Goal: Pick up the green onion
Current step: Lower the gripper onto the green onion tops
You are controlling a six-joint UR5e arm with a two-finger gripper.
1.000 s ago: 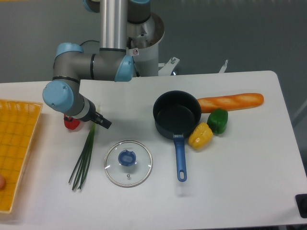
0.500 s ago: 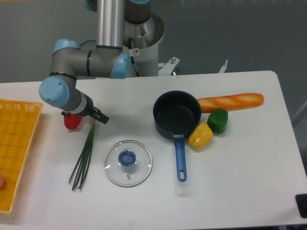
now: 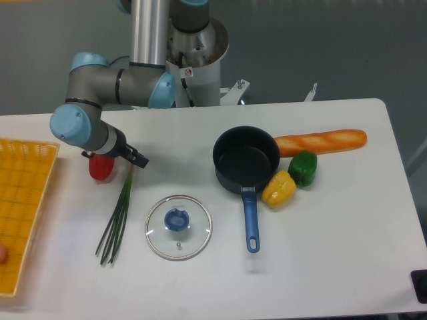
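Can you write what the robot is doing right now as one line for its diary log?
step: approaching | end effector: above top end of green onion, state unclear | green onion: flat on table, not lifted | beside: glass lid

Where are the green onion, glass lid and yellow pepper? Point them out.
green onion point(image 3: 118, 217), fixed camera, middle of stalks
glass lid point(image 3: 178, 227), fixed camera, by blue knob
yellow pepper point(image 3: 278, 189), fixed camera, body centre

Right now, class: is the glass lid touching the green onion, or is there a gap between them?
Apart. The fixed camera shows a strip of bare white table between the glass lid and the green onion, along the lid's whole left rim.
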